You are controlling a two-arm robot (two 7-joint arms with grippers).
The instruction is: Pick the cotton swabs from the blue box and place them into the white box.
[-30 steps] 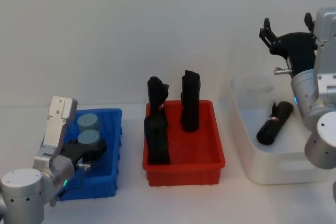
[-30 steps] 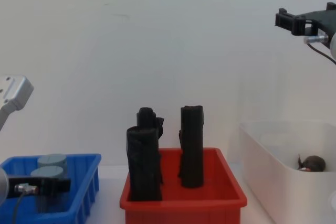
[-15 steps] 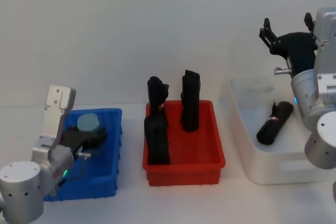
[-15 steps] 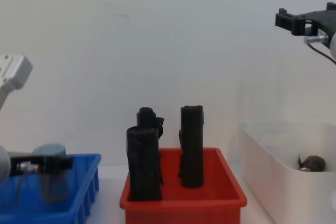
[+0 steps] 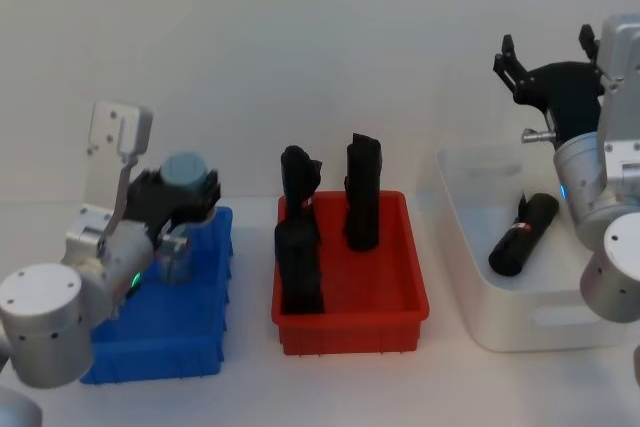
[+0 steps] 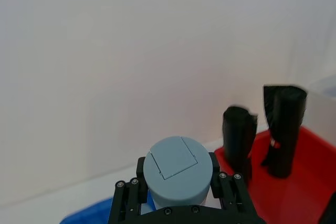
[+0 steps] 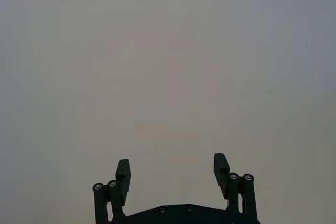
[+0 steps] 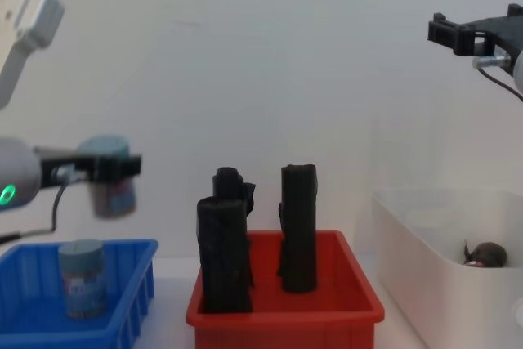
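Above the blue box (image 5: 212, 287): one tub of cotton swabs (image 8: 110, 188) is now held clear of the rim. A second ago it was standing inside, beside the other tub.
Left gripper (image 5: 182, 195): it is pressed against two sides of the held tub, just below the grey lid, and it has been raised with the tub.
Second tub (image 8: 82, 278): it is left upright in the blue box and is not touched.
Right gripper (image 7: 172, 166): it is spread with nothing between the fingers, and is kept high behind the white box (image 5: 470, 292), as before.
White box: one black roll (image 5: 523, 234) is lying inside.
Meaning for the task: the pick of the first tub is judged done. The carry over the red bin (image 5: 350, 329) to the white box, well apart on the right, is not yet made.
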